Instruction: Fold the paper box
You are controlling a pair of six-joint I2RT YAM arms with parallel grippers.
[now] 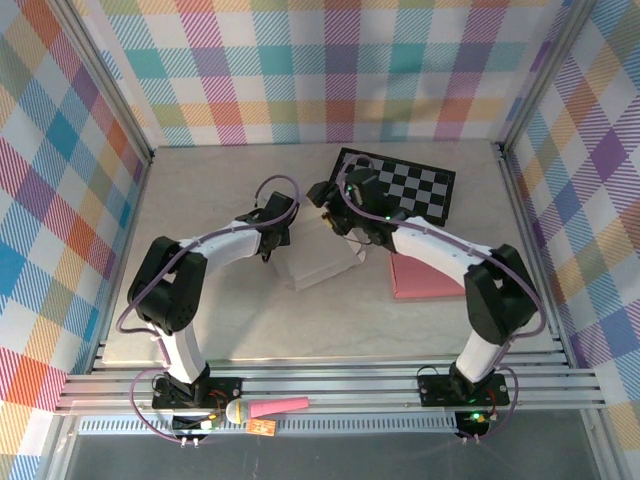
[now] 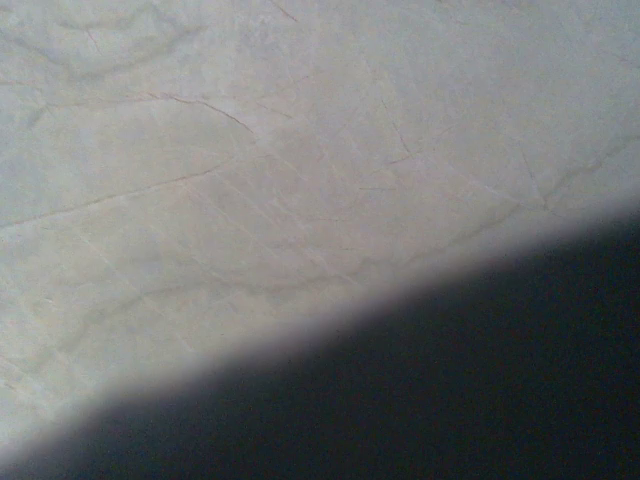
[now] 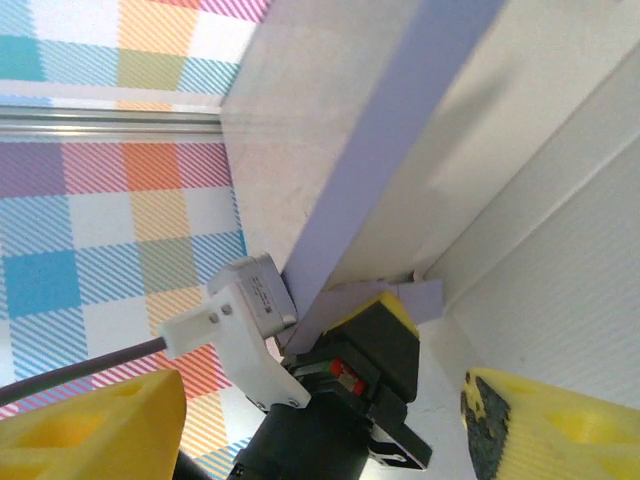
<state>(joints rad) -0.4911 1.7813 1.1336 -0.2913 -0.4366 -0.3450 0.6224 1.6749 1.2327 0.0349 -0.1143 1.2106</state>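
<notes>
The paper box (image 1: 318, 262) lies between the closed left hand (image 1: 272, 244) and the open right hand (image 1: 335, 212).

Seen from above, the counter (image 1: 200, 200) lies bare from 9 to 12 o'clock, and again along the near strip at 6 o'clock. The white paper box (image 1: 325, 262) blocks the centre. The left arm (image 1: 225, 240) reaches in to it from 8 o'clock and the right arm (image 1: 440, 250) from 4 o'clock. A checkerboard (image 1: 405, 190) lies at 1 o'clock and a pink pad (image 1: 425, 280) at 3 o'clock. Plaid walls (image 1: 300, 70) close three sides.
</notes>
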